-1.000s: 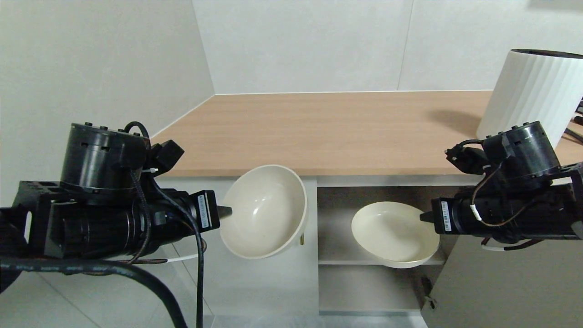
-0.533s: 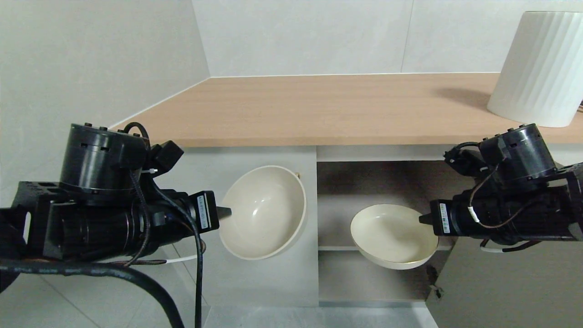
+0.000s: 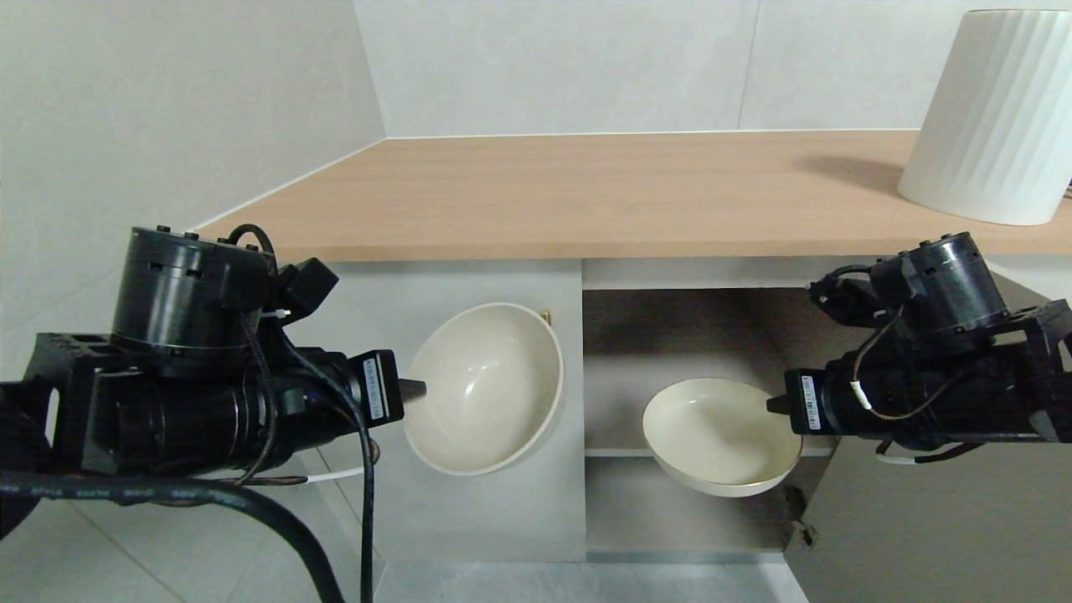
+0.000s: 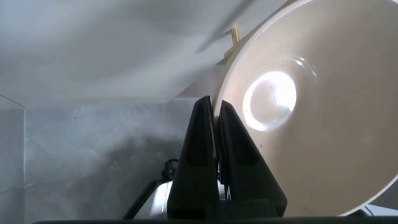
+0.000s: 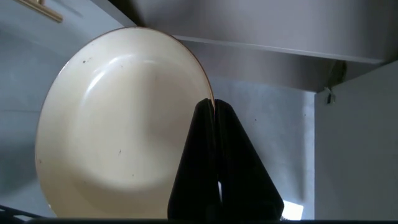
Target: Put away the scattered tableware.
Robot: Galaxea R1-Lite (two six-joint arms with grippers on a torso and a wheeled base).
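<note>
Here's the left gripper [image 3: 414,388], fingers [image 4: 199,143] pinched tight on the rim of a deep bowl [image 3: 484,389]: glossy cream, tipped up on edge, hanging in front of the closed cabinet door [image 3: 469,519] on the left. Over on the right, the right gripper [image 3: 775,404] has its fingers [image 5: 199,155] clamped on the rim of a shallow dish [image 3: 720,435], cream too, nearly level, at the open compartment just by the shelf [image 3: 615,453]. Above runs a wooden worktop [image 3: 586,193] with a white ribbed container [image 3: 988,117] far right, pale tiled walls behind.
</note>
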